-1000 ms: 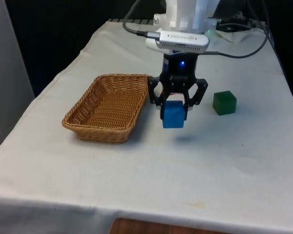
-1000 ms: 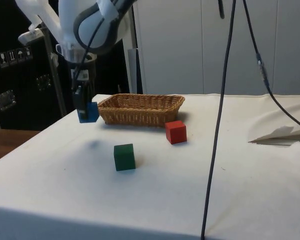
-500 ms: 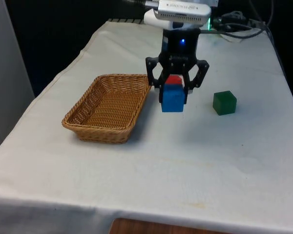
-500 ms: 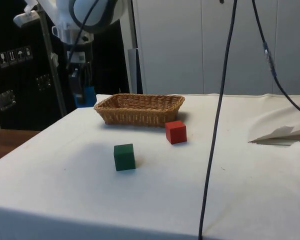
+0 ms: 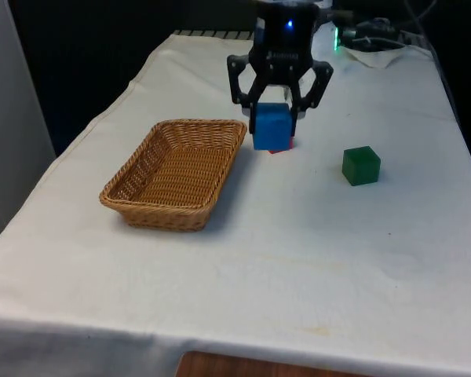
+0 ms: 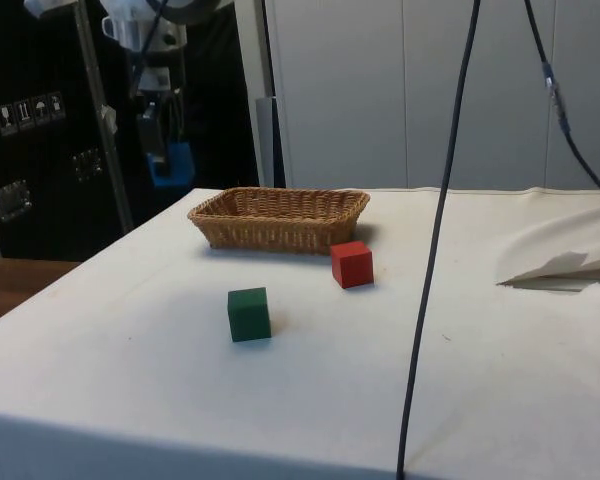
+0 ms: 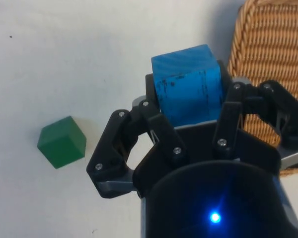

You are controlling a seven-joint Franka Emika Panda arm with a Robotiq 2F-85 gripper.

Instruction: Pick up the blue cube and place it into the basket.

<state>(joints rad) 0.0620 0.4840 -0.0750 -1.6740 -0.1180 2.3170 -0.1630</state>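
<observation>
My gripper (image 5: 272, 124) is shut on the blue cube (image 5: 270, 126) and holds it high above the table, just to the front view's right of the wicker basket (image 5: 175, 173). From the side, the blue cube (image 6: 172, 165) hangs in the gripper (image 6: 167, 165) well above the cloth, short of the basket (image 6: 278, 218). In the wrist view the blue cube (image 7: 188, 87) sits between the fingers (image 7: 150, 124), with the basket's (image 7: 268, 54) woven wall just beside it.
A red cube (image 6: 352, 264) rests on the cloth beside the basket, mostly hidden behind the held cube as a red sliver (image 5: 279, 148) in the front view. A green cube (image 5: 361, 166) (image 6: 249, 313) (image 7: 62, 142) stands farther to the front view's right.
The gripper has risen steadily with the blue cube in it, from well clear of the cloth to well above the basket's rim. The other cubes and the basket have not moved.
</observation>
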